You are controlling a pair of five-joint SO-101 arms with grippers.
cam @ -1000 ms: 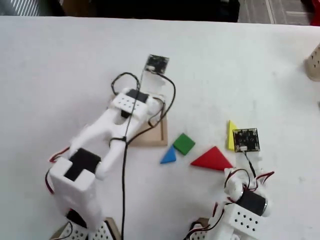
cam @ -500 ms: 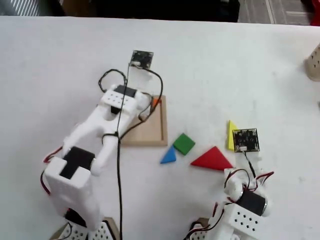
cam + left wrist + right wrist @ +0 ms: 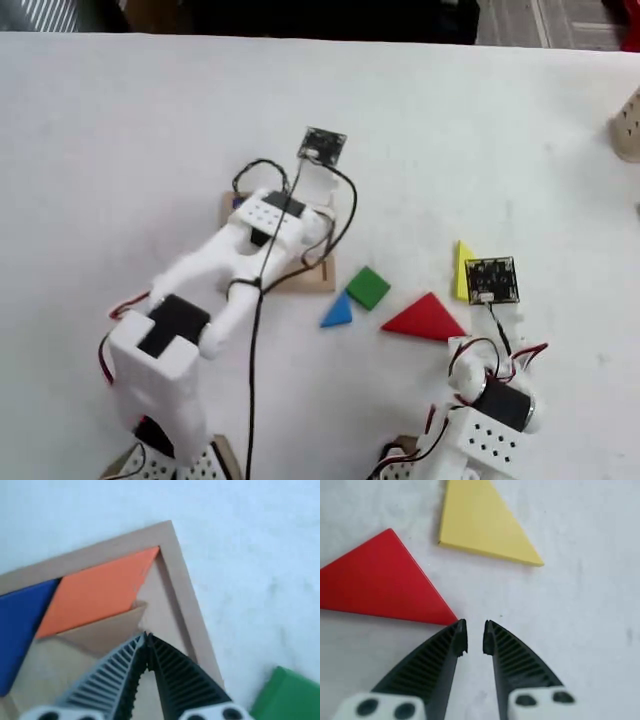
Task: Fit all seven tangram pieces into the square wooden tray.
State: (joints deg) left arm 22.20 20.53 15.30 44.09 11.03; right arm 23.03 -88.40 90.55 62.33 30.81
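1. Over the bare floor of the tray (image 3: 182, 580), left end effector (image 3: 146, 642) pressed together at the tips, with nothing pinched.
2. Just past those tips, an orange piece (image 3: 100, 592) seated in the tray's corner, edge to edge with a blue piece (image 3: 20, 615); bare wood under the tips left to fill.
3. Outside the rim by that corner, a green square (image 3: 287, 695) flat on the bench (image 3: 150, 120), a small blue triangle (image 3: 338, 312) just beside it; both nearer the left arm than the right.
4. Well apart from the tray, right end effector (image 3: 474, 627) slightly spread and empty, low over the bench.
5. Just beside one of its tips, the sharp corner of a red triangle (image 3: 380, 580), the long edge running away from that tip and back toward the tray in the high view.
6. Beyond the tips, a yellow triangle (image 3: 480, 525), apart from the red one.
7. Four pieces outside the tray, so likely well short of done; probably the red triangle for the right arm and the green square for the left.
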